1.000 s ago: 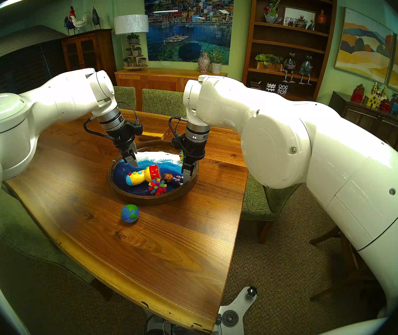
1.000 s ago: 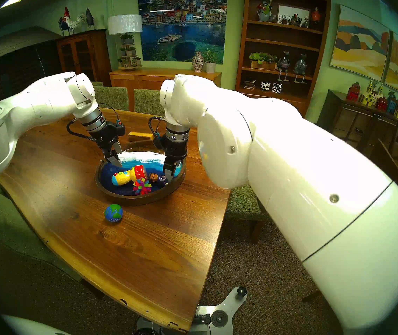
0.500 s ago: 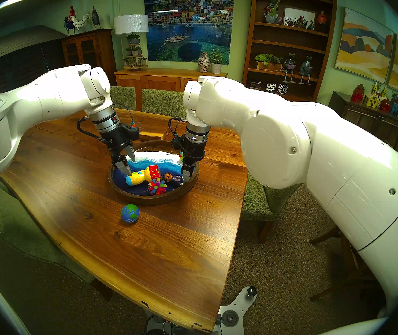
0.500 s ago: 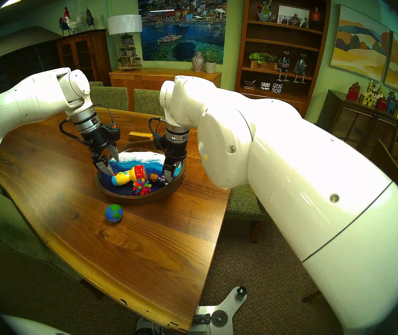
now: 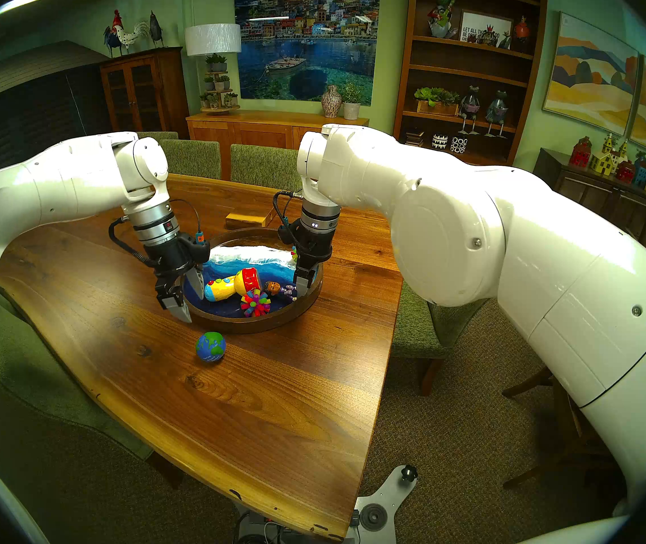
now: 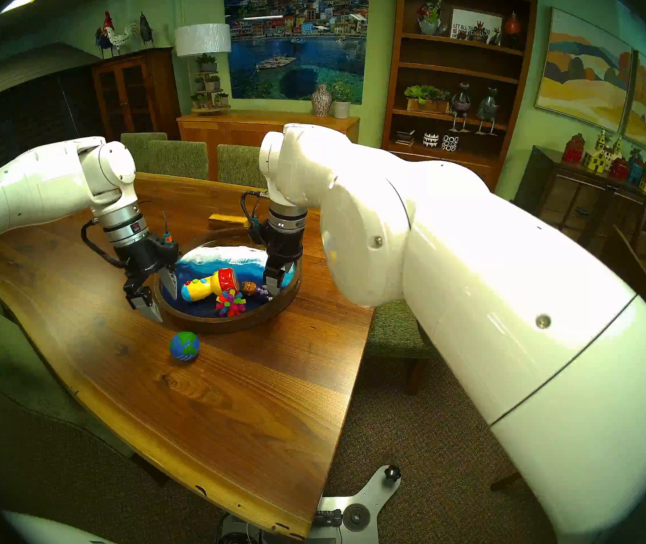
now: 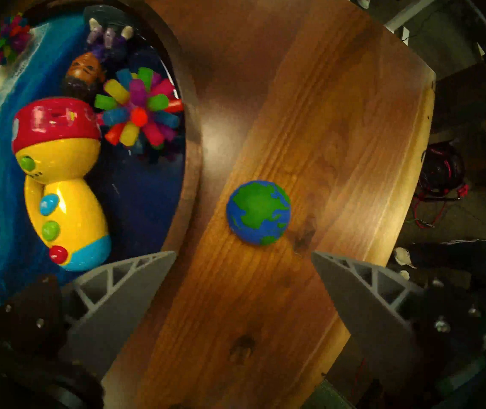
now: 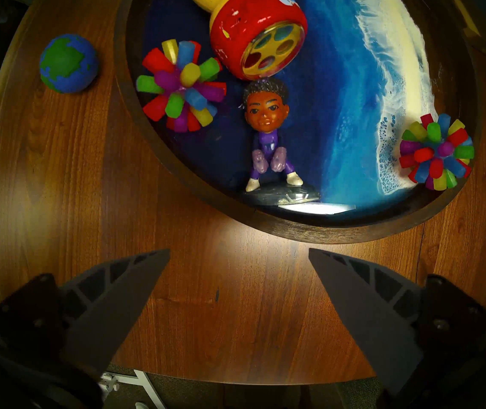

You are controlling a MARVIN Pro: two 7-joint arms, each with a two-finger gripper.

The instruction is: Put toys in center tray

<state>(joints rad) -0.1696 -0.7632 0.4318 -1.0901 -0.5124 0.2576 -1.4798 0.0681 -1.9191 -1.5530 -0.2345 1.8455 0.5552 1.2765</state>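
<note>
Left gripper (image 7: 243, 281): jaws spread, empty, globe ball (image 7: 258, 212) mid-frame.
Right gripper (image 8: 238, 284): jaws spread, empty.
Second spiky ball (image 8: 436, 151): clear at right-wrist right edge, mostly hidden in head views.

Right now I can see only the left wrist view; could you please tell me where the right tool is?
Observer: The right tool hangs open and empty by the right rim of the tray, near the doll.
Operator: Thank you. Is anything lying beyond the tray?
Observer: Yes, a yellowish wooden block lies on the table just behind it.
Operator: And how does my left tool sit relative to the globe ball?
Observer: From the head view, the left tool is open above the tray's near-left rim, clearly apart from the globe ball, which sits on the table in front of the tray.
</note>
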